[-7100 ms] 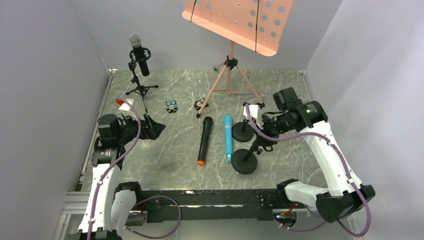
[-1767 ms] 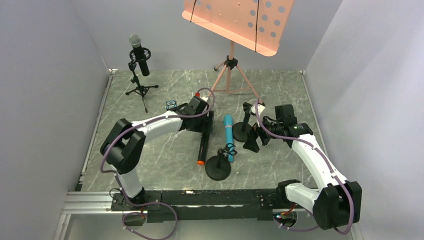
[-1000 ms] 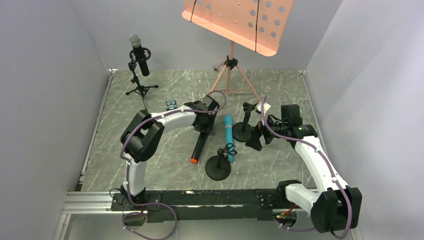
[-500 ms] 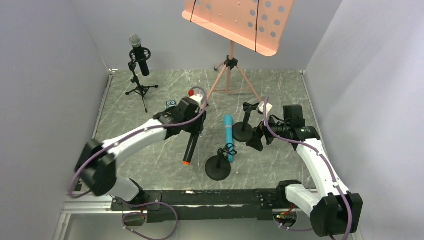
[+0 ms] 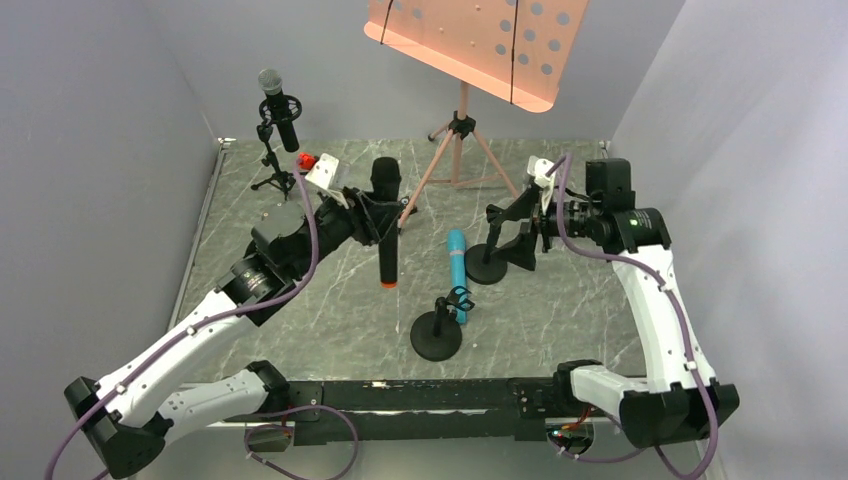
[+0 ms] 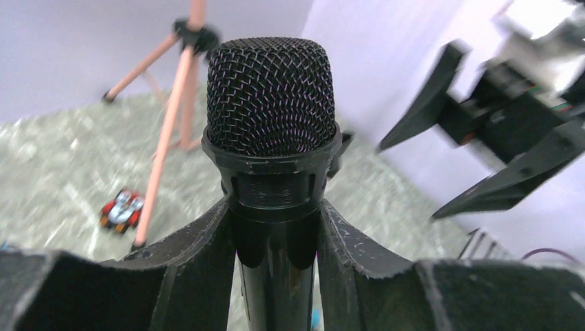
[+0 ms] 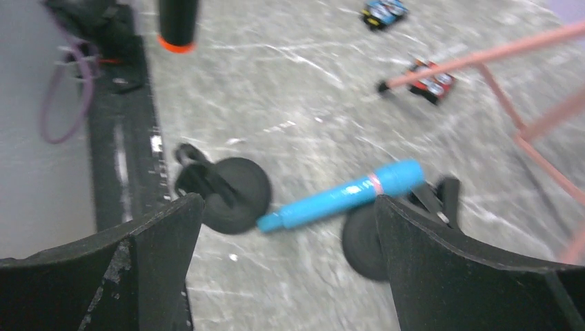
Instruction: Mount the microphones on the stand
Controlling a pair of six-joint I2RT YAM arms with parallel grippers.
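Note:
My left gripper (image 5: 376, 225) is shut on the black microphone (image 5: 386, 215) just below its mesh head (image 6: 270, 96) and holds it upright above the table, orange end cap (image 5: 387, 285) pointing down. The fingers (image 6: 196, 258) clamp its body on both sides. The turquoise microphone (image 5: 457, 262) lies flat on the table between two round-based stands, the near one (image 5: 437, 336) and the far one (image 5: 487, 266). My right gripper (image 5: 520, 225) hovers open and empty above the far stand. A silver-headed microphone (image 5: 280, 110) sits in a tripod stand at the back left.
A salmon music stand (image 5: 470, 40) on tripod legs (image 5: 458, 150) rises at the back centre. Small figurines lie on the marble: a red one (image 7: 431, 79) by a tripod foot and a blue one (image 7: 386, 10). Grey walls close in on both sides.
My left arm has lifted the black microphone off the table and swung it upright, moving back. The right gripper has risen and drawn back, now open.

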